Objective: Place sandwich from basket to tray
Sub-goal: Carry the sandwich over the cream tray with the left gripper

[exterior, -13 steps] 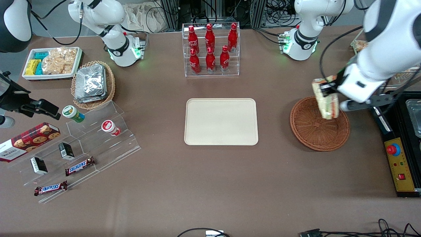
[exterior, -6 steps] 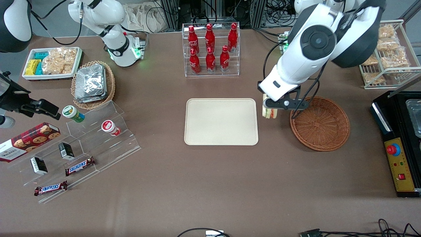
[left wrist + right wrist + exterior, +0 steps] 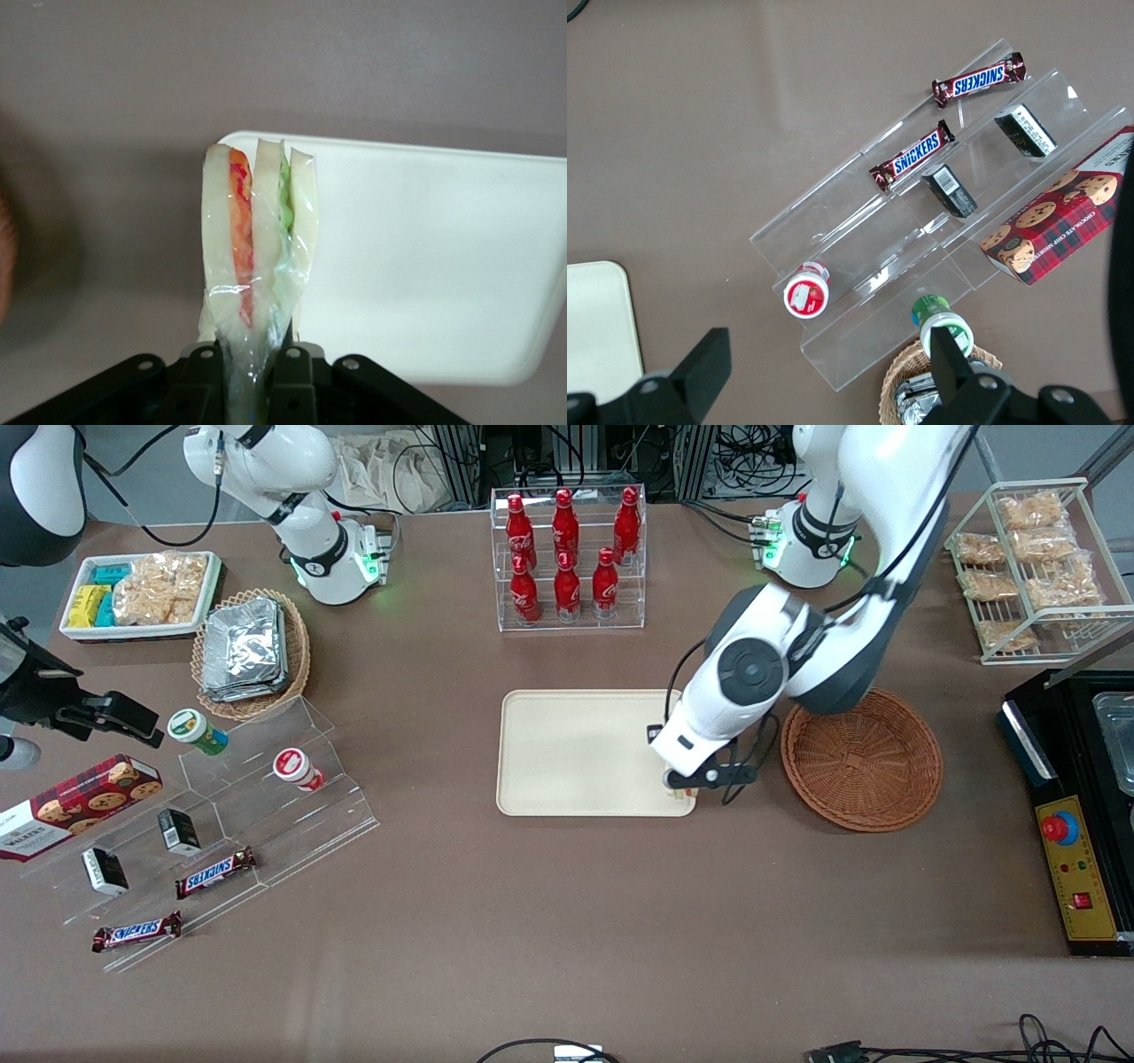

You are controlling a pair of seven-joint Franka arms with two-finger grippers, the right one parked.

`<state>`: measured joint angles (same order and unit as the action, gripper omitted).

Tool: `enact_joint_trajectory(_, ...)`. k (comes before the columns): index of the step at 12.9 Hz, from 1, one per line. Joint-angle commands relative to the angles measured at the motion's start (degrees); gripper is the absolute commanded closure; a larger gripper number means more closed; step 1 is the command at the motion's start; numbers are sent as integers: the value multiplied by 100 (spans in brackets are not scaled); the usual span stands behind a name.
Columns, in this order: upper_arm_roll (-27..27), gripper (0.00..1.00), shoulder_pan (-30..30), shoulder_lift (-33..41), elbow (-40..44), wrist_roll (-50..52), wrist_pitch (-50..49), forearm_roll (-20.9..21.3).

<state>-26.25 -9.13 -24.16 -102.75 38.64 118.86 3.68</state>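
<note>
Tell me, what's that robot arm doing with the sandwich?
The left arm is moving a sandwich out of the basket and onto the tray. Its gripper is shut on the wrapped sandwich and hangs over the tray's corner nearest the basket. The basket has nothing in it now. The sandwich has not been let go yet, so the job is nearly done but not finished.

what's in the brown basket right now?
Nothing visible: the basket shows only bare weave, though the left arm covers a bit of its rim. The sandwich is out, clamped in the gripper over the tray corner nearest the basket.
</note>
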Motion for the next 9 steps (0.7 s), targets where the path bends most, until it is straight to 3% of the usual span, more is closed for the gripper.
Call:
enact_joint_trajectory(1,-30,100,-27,-342,-324,179,776,230)
enact_joint_trajectory(4,-30,100,-80,-589,-614,223,1366,238)
enact_joint_trajectory(8,-30,100,-80,-660,-641,232,1385,247)
enact_joint_trajectory(9,-30,65,-72,-660,-650,241,1377,238)
